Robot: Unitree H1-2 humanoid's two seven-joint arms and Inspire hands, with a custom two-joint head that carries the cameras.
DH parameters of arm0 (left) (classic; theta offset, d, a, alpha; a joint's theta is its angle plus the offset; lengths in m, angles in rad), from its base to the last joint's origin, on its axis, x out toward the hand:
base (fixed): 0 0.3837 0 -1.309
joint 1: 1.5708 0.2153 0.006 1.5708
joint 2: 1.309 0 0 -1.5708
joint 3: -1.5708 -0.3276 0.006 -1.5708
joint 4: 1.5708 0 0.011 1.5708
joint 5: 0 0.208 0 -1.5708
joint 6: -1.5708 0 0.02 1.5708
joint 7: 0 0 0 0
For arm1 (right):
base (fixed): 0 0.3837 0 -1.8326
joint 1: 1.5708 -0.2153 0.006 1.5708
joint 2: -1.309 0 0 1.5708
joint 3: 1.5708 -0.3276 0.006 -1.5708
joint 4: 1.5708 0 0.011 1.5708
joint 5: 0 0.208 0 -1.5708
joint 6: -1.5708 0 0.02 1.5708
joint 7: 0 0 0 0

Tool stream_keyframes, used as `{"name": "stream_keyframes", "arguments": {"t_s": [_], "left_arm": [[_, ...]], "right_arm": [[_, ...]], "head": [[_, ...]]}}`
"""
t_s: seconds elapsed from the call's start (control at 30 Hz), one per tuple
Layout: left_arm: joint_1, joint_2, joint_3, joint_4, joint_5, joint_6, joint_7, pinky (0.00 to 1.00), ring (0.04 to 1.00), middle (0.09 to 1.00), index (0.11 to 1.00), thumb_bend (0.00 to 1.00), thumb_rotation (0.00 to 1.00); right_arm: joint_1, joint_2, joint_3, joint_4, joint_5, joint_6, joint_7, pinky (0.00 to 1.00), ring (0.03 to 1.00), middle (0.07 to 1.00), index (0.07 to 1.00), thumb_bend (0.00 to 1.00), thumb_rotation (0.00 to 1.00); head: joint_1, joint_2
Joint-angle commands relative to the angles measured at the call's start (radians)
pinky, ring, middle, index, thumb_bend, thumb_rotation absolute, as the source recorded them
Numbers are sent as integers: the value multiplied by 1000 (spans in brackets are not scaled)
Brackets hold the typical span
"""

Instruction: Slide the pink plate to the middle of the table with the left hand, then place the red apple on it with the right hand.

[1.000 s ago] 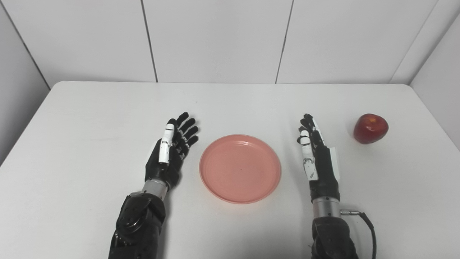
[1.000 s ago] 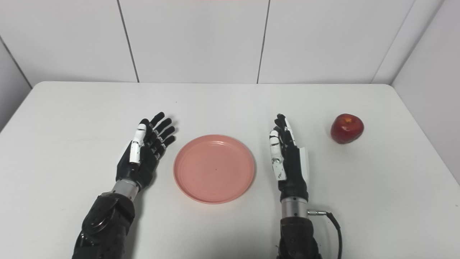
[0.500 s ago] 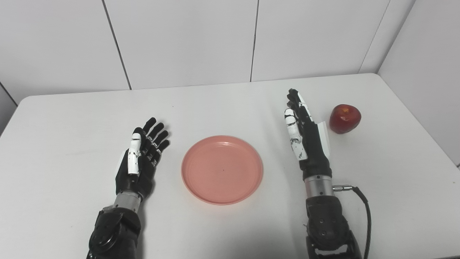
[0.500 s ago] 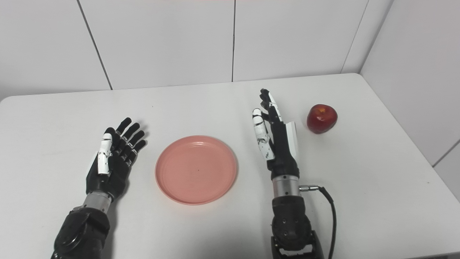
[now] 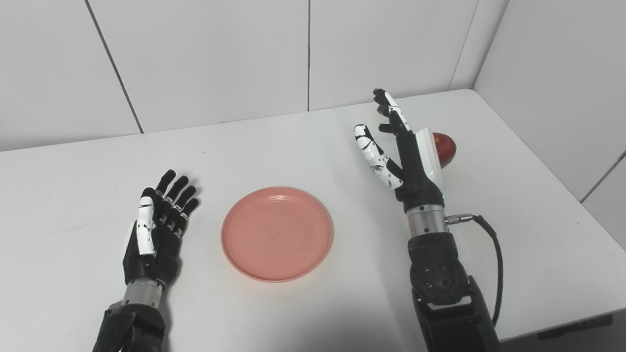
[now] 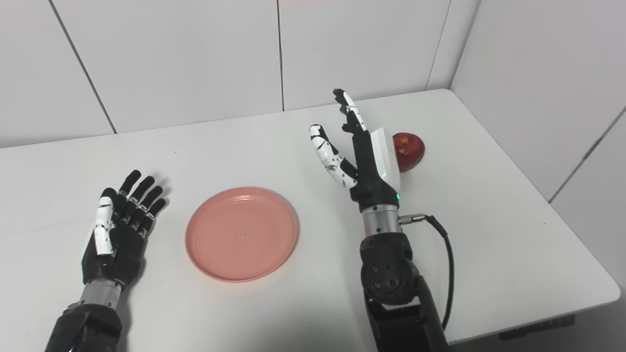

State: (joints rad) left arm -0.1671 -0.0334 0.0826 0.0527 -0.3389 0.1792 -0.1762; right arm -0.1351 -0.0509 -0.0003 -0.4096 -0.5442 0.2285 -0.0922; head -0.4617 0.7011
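The pink plate (image 5: 277, 233) lies flat and empty on the white table (image 5: 73, 176), between my two hands. My left hand (image 5: 155, 229) rests open, palm up, to the left of the plate and apart from it. My right hand (image 5: 401, 146) is raised above the table, open, fingers pointing up and away, thumb spread to the left. The red apple (image 6: 408, 151) sits at the table's far right, just behind and right of the right hand, partly hidden by it in the left eye view (image 5: 445, 147).
White wall panels (image 5: 220, 54) stand behind the table and along its right side. The table's right front corner (image 6: 609, 288) and edge are in view. A black cable (image 5: 494, 254) loops from my right wrist.
The camera has swung right. My right hand has lifted and moved forward toward the apple, thumb spreading out. The left hand has moved a little left, away from the plate, which stays in place.
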Motion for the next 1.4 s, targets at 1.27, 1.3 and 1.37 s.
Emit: {"name": "stream_keyframes", "arguments": {"t_s": [1.27,1.3,1.37], "left_arm": [[-5,33,27,56,-35,-36,-25,913,892,896,883,367,1000],[-5,33,28,56,-36,-36,-25,913,892,895,882,369,1000],[-6,33,31,58,-39,-35,-25,915,894,897,885,371,1000]], "right_arm": [[-60,-346,-181,-31,-176,230,178,835,957,990,1000,1000,464],[-59,-350,-182,-26,-177,232,182,830,956,990,1000,1000,469],[-56,-364,-185,-5,-176,234,192,820,952,990,1000,1000,475]], "head": [[-33,-8],[-33,-8],[-34,-8]]}}
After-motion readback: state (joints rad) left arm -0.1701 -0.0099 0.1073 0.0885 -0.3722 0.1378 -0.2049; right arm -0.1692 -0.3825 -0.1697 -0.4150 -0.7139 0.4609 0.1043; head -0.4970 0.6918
